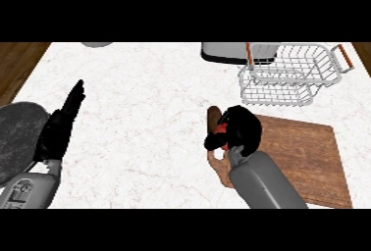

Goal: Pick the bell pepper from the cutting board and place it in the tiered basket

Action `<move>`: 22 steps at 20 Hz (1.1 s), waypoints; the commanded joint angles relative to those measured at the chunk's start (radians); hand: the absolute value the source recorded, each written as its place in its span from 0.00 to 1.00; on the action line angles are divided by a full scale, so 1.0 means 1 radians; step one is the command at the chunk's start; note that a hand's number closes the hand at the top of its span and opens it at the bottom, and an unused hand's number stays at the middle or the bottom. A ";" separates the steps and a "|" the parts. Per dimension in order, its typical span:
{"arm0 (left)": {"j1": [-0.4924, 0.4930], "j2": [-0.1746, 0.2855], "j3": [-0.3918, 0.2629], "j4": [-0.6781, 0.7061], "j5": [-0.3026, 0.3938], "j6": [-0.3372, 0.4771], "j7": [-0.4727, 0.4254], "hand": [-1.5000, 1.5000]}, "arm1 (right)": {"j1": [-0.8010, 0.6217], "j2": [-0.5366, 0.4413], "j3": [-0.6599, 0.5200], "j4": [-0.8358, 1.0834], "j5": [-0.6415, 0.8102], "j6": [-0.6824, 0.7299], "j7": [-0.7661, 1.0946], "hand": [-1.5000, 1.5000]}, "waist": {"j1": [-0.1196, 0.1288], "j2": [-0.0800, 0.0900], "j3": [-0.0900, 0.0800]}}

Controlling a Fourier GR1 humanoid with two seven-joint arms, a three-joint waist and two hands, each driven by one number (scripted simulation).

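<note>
1. White marbled counter (145,73): it fills most of the head view, with strips of brown wood showing past its left and right edges.
2. Wooden cutting board (304,152): lies flat at the lower right of the counter, near the basket but apart from it.
3. Wire basket (290,78): white, tiered, with reddish-brown handles. It stands at the upper right, beyond the far edge of the cutting board.
4. Dark grey round plate (18,132): lies at the left edge of the view and is partly cut off by it.
5. Right hand (243,130): black, on a grey forearm that comes in from the lower edge. It sits over the left end of the cutting board with its fingers curled around the pepper.
6. Left hand (62,125): black, fingers straight and together, pointing away from the robot. It rests at the left, just beside the plate, and holds nothing.
7. Grey appliance (228,51): stands at the far edge of the counter, partly behind the basket.
8. Pepper (220,128): red, showing only as a small patch between the fingers of the right hand, above the left end of the cutting board. Whether it touches the board cannot be told.
</note>
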 commanded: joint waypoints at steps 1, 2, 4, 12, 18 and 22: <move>-0.030 -0.024 -0.033 -0.008 -0.005 -0.014 0.009 0.50 | -0.114 0.006 0.235 0.000 -0.120 0.068 -0.094 1.00 | 0.058 0.009 0.003; -0.048 -0.020 -0.024 0.006 -0.021 0.004 0.022 0.50 | -0.149 0.006 0.281 -0.022 -0.161 0.038 -0.086 1.00 | 0.040 0.007 0.002; -0.037 0.012 0.015 0.011 0.007 -0.018 0.042 0.50 | -0.215 0.006 0.332 -0.092 -0.205 -0.078 -0.028 1.00 | 0.013 -0.002 0.001; 0.008 -0.019 0.014 -0.003 -0.033 0.034 0.022 0.50 | -0.455 0.006 0.302 -0.130 -0.007 -0.220 0.091 1.00 | -0.048 -0.009 0.000; 0.044 0.041 0.078 -0.018 0.014 -0.030 0.017 0.50 | -0.597 -0.011 0.164 -0.168 0.087 0.014 0.133 1.00 | -0.067 -0.012 0.000; 0.007 0.005 0.068 -0.002 -0.004 -0.011 0.034 0.50 | -0.656 -0.029 0.085 -0.139 0.039 0.148 0.090 1.00 | -0.070 -0.009 0.000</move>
